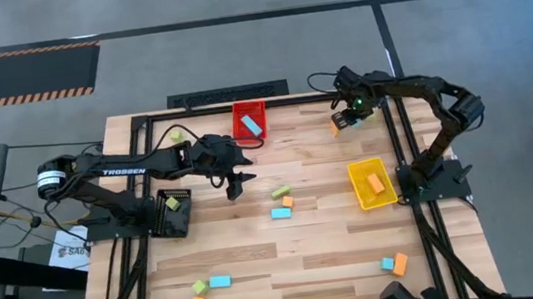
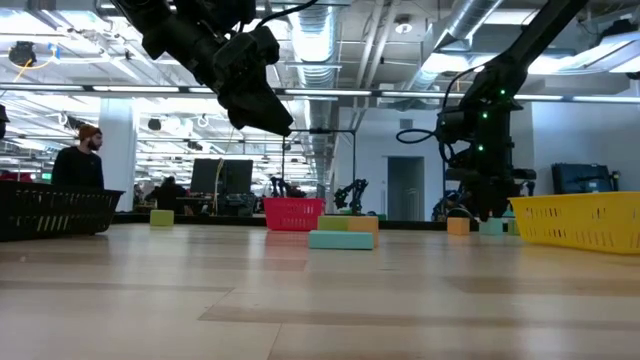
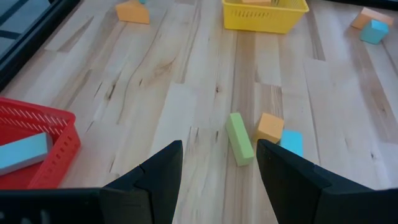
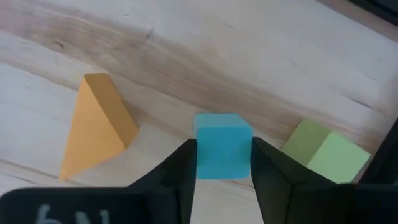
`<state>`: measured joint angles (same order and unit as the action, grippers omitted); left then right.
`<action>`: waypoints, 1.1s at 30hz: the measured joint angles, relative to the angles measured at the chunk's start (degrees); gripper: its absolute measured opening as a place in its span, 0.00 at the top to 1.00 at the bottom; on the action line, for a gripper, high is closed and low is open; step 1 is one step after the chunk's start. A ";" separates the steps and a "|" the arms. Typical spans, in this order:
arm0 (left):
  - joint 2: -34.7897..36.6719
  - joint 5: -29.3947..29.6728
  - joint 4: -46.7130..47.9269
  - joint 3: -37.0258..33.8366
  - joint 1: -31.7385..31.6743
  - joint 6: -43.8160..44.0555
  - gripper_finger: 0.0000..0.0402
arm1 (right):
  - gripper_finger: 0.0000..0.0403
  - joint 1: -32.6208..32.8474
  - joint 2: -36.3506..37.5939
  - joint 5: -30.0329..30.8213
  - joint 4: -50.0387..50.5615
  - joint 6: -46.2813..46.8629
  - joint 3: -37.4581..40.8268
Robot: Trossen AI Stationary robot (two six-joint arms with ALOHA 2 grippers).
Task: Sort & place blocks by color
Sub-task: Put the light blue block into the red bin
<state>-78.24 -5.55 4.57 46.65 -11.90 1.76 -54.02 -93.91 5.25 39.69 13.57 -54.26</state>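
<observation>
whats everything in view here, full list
red plastic bin: 1, red, far middle, holds one light-blue block
yellow plastic bin: 1, yellow, right side, holds one orange block
black bin: 1, black, left side, something yellow-green inside
loose blocks: about 12, light-blue, orange, yellow-green, scattered over wooden table
person: 1, room behind
left gripper: 1, dark, open, above table near red bin
right gripper: 1, dark, fingers around light-blue cube, far right corner

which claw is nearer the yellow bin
Right. The right claw is just beyond the yellow bin's far side, around a blue cube; the left claw hangs open past mid-table.
</observation>
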 joint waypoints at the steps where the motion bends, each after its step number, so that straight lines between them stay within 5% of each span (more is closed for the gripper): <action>1: 0.00 -0.01 -0.01 0.00 0.00 0.00 0.52 | 0.59 -0.02 0.06 -0.32 -0.60 -0.02 0.37; 7: 0.00 -0.01 -0.19 0.02 0.00 0.00 0.52 | 0.43 -0.24 -0.15 -1.08 -2.28 -0.04 2.22; 12: 0.02 -0.03 -0.47 0.02 0.00 0.00 0.52 | 0.40 0.09 -0.18 -1.05 -3.01 -0.40 2.28; 18: 0.02 -0.27 -1.18 0.02 0.01 0.00 0.52 | 0.49 0.11 -0.18 -1.09 -2.99 -2.14 2.28; 24: 0.79 -1.66 -5.30 0.04 1.69 -4.29 0.52 | 0.71 0.11 0.21 -1.07 -2.80 -4.99 2.14; 33: 14.43 6.00 -10.26 -8.38 4.35 -7.20 0.52 | 0.72 0.63 10.05 -0.94 -6.73 -5.94 2.25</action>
<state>-63.80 0.44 -5.70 38.27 -7.55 -5.44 -53.39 -83.86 4.31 32.96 7.63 -52.01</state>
